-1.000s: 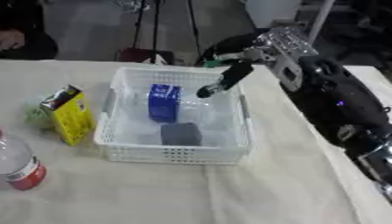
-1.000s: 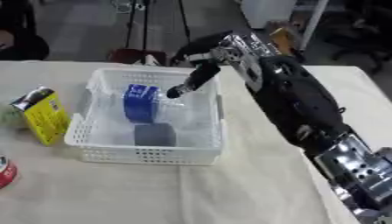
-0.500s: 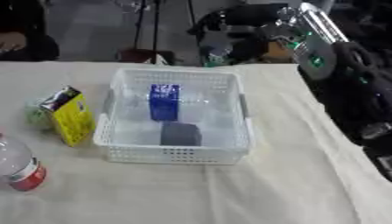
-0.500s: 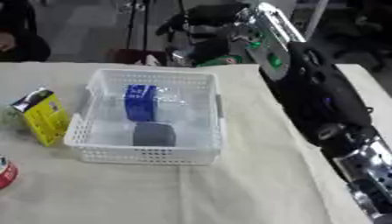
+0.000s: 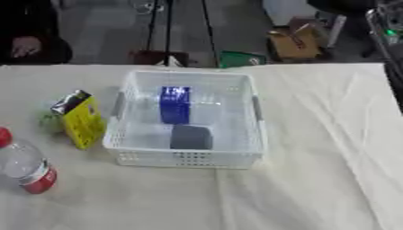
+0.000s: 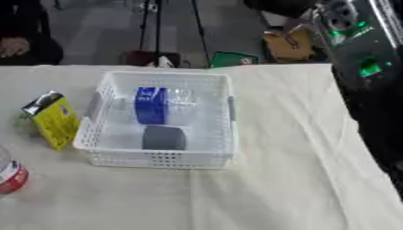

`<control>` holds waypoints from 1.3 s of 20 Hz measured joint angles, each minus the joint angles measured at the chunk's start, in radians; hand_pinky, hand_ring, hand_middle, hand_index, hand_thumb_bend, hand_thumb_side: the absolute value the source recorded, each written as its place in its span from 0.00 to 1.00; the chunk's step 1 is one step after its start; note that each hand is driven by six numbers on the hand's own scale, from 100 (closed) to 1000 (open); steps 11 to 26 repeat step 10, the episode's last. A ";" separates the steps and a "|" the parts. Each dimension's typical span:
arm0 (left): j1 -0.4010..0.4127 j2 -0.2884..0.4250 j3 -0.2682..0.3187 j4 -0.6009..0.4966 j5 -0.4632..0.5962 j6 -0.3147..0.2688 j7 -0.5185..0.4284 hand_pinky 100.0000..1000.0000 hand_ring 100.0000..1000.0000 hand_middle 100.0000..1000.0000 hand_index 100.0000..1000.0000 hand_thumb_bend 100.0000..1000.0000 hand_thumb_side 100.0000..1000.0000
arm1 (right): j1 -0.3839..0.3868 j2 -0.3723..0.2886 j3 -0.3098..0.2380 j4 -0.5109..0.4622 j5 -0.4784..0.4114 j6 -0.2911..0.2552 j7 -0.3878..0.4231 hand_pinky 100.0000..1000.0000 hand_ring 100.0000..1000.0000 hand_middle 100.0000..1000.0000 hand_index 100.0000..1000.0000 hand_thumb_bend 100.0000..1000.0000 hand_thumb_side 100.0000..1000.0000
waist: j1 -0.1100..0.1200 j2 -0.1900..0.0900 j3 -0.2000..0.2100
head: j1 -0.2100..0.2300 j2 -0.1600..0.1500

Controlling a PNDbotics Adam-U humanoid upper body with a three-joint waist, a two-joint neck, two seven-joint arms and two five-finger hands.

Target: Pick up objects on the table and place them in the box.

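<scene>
Left eye view. Only part of the right hand shows; a dark stretch of the right arm [image 5: 391,27] runs down the upper right edge, so how the fingers stand cannot be told. A white perforated basket [image 5: 185,157] sits at centre frame on the cream tablecloth [image 5: 315,148]. Inside it, a clear bottle with a blue label [image 5: 175,104] lies toward the upper part, and a dark grey block [image 5: 191,137] rests in the lower part, just below the bottle. Left of the basket, just beside its wall, a yellow carton [image 5: 81,120] stands tilted, with something green [image 5: 50,121] behind it. At the lower left edge a clear bottle with a red label [image 5: 25,167] stands apart from the basket. Nothing lies across the open top of the basket.

Right eye view. The arm fills the upper right and right edge as a grey casing with green lights [image 6: 358,40] over black below. Part of the right hand is visible here too. The basket's contents appear the same. A cardboard box [image 6: 287,42] sits on the floor beyond the table.
</scene>
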 measured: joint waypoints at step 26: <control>0.000 0.000 0.006 0.000 -0.010 -0.005 0.019 0.75 0.76 0.78 0.77 0.00 0.54 | 0.154 0.015 -0.099 -0.149 0.025 -0.036 -0.346 0.92 0.91 0.78 0.91 0.00 1.00 | 0.010 -0.006 -0.009 | 0.064 0.009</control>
